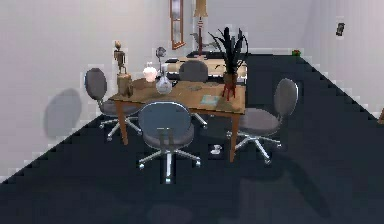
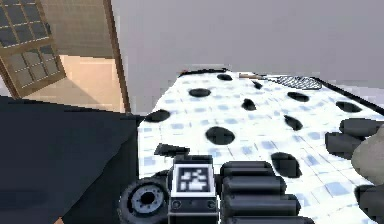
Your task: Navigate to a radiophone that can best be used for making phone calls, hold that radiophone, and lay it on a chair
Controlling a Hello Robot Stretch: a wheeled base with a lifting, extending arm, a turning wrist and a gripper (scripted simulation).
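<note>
Several grey swivel chairs stand around a wooden table [image 1: 190, 100] in the forward view: one at the near side [image 1: 165, 125], one at the right [image 1: 265, 118], one at the left [image 1: 97, 85]. No radiophone can be made out among the small things on the table. At the arm side view's bottom edge the arm's dark end carries a white marker square [image 2: 191, 180], with the gripper's round dark body [image 2: 148, 200] left of it. Its far end cannot be made out, so I cannot tell whether it holds anything.
The table bears a small statue [image 1: 120, 58], a pale vase [image 1: 163, 84] and a dark spiky plant [image 1: 230, 50]. A small thing [image 1: 215, 150] lies on the dark floor by the table. Beside the arm is a bed [image 2: 250, 120] with a black-spotted cover; a glazed door [image 2: 30, 50] stands far left.
</note>
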